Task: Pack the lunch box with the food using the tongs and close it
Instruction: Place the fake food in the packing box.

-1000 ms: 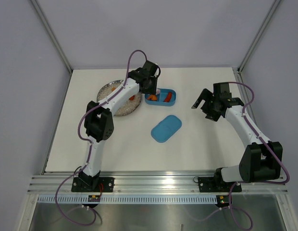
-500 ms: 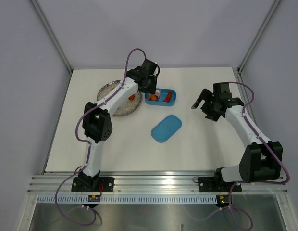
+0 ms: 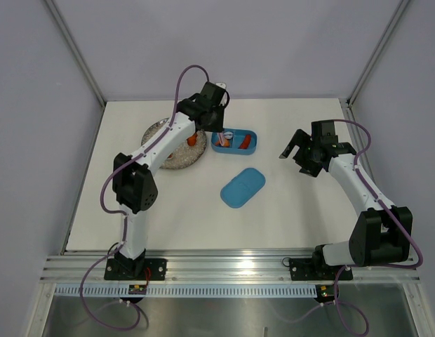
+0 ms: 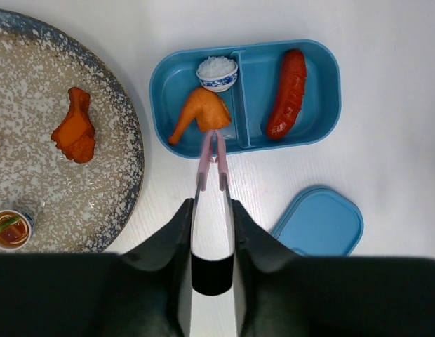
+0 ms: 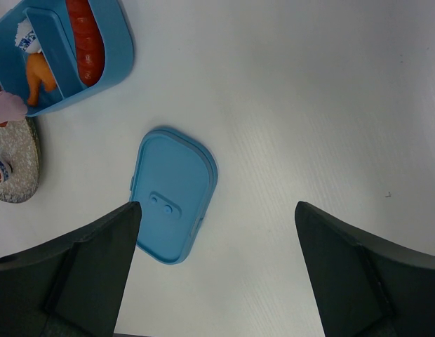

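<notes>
**Box part-filled, plate not cleared, lid off**

Three pieces already in the box [image 4: 168,84], at the far middle of the table [image 3: 309,210]: a drumstick [image 4: 202,116] and a rice bowl [image 4: 217,70] in the left compartment, a sausage [image 4: 288,93] in the right one.

Not yet packed, on the plate [image 4: 63,189] just left of the box: an orange chunk [image 4: 75,133] and a small bowl [image 4: 8,229] by the near rim. Also a sliver of orange at the plate's left, too cut off to name.

Left claw [image 4: 210,207] clamped on the tongs [image 4: 202,168], squeezing them so that the tips nearly meet. Tips over the box's near rim, right at the drumstick's near edge. Touching it or just clear of it: cannot tell. Nothing seen pinched between them.

Right claw [image 5: 216,210] spread wide and empty, hanging over the right side of the table, well apart from the box.

Lid [image 4: 319,221] flat on the table, nearer than the box and a little to its right, touched by neither claw.

By judgement, about halfway through the packing. At least two more pieces to fetch from the plate, then the lid to lift and seat on the box. Closing not begun.
</notes>
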You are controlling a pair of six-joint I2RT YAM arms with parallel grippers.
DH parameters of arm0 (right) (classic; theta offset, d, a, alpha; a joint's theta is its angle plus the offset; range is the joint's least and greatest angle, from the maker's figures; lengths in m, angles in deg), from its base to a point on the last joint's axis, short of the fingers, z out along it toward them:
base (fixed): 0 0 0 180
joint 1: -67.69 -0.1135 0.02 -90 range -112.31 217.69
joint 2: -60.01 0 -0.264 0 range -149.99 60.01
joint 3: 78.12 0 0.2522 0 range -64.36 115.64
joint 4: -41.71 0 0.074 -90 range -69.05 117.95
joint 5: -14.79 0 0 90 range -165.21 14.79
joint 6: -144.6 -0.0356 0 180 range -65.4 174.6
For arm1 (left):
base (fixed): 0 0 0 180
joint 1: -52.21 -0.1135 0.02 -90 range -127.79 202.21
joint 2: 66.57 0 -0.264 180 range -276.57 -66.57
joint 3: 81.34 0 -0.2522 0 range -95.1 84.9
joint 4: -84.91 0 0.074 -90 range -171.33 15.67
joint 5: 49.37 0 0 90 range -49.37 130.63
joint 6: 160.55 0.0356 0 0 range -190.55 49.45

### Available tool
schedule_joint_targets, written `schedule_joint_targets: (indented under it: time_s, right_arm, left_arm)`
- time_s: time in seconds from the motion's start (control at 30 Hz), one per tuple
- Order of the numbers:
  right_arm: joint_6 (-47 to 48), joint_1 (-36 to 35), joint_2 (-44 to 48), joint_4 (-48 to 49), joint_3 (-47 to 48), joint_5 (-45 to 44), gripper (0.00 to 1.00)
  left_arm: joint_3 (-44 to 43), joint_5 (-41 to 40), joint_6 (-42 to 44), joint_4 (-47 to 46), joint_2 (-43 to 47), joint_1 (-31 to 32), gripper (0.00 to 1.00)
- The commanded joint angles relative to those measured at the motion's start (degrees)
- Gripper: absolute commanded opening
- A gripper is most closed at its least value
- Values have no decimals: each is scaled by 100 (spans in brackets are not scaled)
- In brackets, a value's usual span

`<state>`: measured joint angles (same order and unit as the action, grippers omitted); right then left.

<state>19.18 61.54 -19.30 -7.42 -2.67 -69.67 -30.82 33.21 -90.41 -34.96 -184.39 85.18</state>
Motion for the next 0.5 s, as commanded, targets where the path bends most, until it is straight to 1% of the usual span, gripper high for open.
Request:
schedule_joint_targets:
  time_s: [0.0, 0.03, 0.07, 0.1, 0.23, 0.47]
  right_arm:
    - [-35, -9, 91, 92, 45, 44, 99]
    - [-35, -9, 91, 101, 36, 44, 98]
    - [-35, -9, 100, 101, 45, 35, 99]
    - [-44, -9, 91, 101, 45, 35, 99]
    - [-35, -9, 82, 101, 45, 35, 98]
    - [-35, -9, 73, 92, 27, 35, 99]
  left_arm:
    - [-29, -58, 26, -400, 392, 8, 13]
    - [-29, -49, 17, -409, 374, 8, 10]
    - [-38, -40, 17, -427, 365, 8, 3]
    - [-56, -23, 17, -427, 304, 8, 0]
    - [-74, 21, -1, -479, 251, 8, 0]
    - [-29, 83, -18, -954, 145, 16, 0]
